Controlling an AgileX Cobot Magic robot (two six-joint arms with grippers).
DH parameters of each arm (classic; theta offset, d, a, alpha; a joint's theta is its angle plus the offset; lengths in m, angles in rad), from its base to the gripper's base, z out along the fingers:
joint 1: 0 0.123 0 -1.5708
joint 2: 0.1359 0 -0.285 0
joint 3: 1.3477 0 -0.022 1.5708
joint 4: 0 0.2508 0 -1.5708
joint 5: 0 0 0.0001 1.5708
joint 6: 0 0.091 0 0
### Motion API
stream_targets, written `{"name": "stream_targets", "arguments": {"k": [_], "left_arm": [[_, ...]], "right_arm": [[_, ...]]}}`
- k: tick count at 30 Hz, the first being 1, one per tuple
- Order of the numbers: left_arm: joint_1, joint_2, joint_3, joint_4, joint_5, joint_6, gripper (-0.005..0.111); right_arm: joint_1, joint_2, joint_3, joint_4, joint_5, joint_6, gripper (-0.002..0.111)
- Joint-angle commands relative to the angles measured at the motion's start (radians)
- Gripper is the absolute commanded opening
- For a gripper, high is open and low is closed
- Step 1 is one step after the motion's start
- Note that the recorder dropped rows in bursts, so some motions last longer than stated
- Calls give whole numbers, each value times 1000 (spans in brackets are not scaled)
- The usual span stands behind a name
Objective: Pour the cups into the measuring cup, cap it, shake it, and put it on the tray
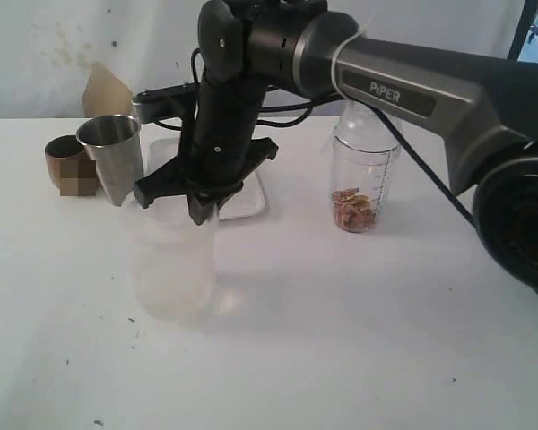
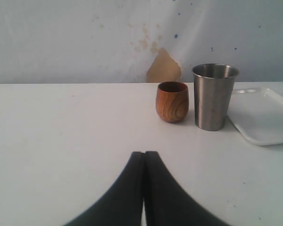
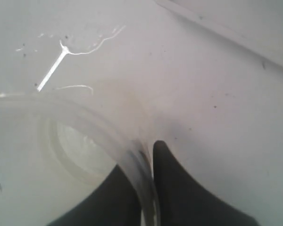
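The measuring cup stands upright at the back right, with brown and orange pieces in its bottom. The steel tumbler and the wooden cup stand side by side at the back left. The white tray lies behind my right arm, mostly hidden. My right gripper reaches across the middle and is shut on the rim of a frosted plastic tumbler, one finger inside it and one outside. My left gripper is shut and empty, well above the table.
The right arm spans the back of the table from the right edge, passing in front of the measuring cup's top. A pale wall closes off the far side. The left arm does not show in the exterior view.
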Motion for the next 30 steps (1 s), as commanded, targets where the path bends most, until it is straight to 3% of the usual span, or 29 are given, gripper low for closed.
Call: {"name": "stream_targets", "arguments": {"k": [1,13,30], "left_arm": [[-4,-4,5,1,-3,2,0],[-4,-4,5,1,-3,2,0],[-4,-4,5,1,-3,2,0]], "right_arm": [[37,0,-67,28,-12,-9,0],[66,216,-421,59,32,5,0],[19,279,-508,-31,32,15,0]]}}
